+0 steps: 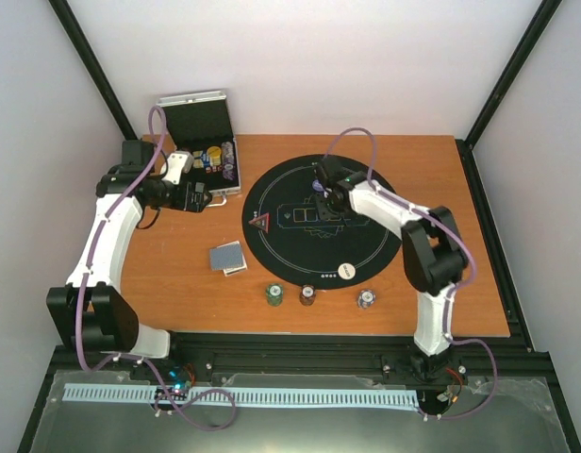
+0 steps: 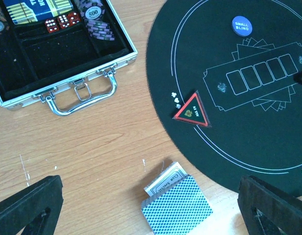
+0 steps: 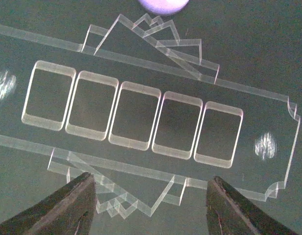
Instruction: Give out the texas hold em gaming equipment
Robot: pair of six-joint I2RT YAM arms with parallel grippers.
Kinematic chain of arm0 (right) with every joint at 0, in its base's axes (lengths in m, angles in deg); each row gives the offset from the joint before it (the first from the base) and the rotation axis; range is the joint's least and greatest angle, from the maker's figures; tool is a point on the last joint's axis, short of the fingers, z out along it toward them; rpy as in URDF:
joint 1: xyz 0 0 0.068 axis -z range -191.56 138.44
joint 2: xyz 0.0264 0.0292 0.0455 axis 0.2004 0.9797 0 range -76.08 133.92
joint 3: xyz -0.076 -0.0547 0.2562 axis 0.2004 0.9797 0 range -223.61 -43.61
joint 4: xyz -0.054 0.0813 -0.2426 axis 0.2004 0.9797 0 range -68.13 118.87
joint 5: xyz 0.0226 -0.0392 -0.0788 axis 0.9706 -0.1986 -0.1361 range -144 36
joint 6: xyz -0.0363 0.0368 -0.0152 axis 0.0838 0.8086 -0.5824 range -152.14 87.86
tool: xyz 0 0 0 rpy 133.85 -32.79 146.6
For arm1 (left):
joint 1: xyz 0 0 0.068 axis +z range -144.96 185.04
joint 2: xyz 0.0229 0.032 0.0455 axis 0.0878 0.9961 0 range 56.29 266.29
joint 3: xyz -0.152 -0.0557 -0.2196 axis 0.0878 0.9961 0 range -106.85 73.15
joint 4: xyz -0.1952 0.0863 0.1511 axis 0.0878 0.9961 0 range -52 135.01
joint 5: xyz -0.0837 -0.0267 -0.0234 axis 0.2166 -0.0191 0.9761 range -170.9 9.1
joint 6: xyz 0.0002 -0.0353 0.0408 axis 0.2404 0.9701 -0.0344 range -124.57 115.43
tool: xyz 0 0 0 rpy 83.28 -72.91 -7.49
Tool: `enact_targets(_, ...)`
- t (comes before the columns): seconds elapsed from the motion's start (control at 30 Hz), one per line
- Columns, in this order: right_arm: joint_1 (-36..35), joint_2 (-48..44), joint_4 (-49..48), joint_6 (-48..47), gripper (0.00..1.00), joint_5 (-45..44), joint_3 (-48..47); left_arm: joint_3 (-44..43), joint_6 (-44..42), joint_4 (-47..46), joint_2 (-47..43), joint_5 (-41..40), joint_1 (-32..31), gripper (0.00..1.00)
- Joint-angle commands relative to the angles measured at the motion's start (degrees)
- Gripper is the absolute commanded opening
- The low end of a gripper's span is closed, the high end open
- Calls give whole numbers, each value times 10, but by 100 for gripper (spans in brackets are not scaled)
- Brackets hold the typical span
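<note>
**chipmonk:** ok, where's all the poker stuff sitting rn?

**deal_me_in:** Round black mat (image 1: 290, 257) sits around the middle of the wooden table (image 1: 177, 293). The red triangle marker (image 1: 260, 224) lies at the mat's left edge. The blue-purple small blind disc (image 1: 316, 188) is on the far side of the printed card boxes, and the white disc (image 1: 346, 270) is on the mat's near right part. Three stacks stand on bare wood just off the mat's near edge: green chip stack (image 1: 273, 295), red chip stack (image 1: 307, 296), white chip stack (image 1: 367, 299). The blue-backed card deck (image 1: 226, 257) is on the wood just left of the mat, with a white card box (image 2: 163, 181) touching it.

**chipmonk:** and the grippers?

**deal_me_in:** The right gripper (image 3: 151, 196) hangs over the middle of the mat, above the five card boxes. Its jaws are apart with nothing between them, and the small blind disc is just past its fingertips. The left gripper (image 2: 151, 196) is spread wide and empty-handed, beside the silver case (image 1: 191, 104). The case stands open at the far left, with spare chips (image 2: 94, 19) and red dice (image 2: 62, 22) inside.
</note>
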Motion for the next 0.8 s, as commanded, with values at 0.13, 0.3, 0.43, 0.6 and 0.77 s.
enact_targets(0.13, -74, -172, -58, 50, 63, 4, 257, -21, -19, 32, -29, 18, 5, 100)
enact_targets(0.3, -98, -221, -66, 76, 67, -3, 336, -21, -20, 41, -37, 33, 5, 100)
enact_targets(0.43, -100, -240, -63, 83, 67, -7, 362, -20, -20, 42, -40, 42, 5, 100)
enact_targets(0.6, -100, -243, -51, 84, 66, -10, 368, -22, -21, 45, -40, 39, 5, 100)
enact_targets(0.77, -100, -252, -59, 94, 66, 3, 396, -24, -24, 47, -40, 42, 5, 100)
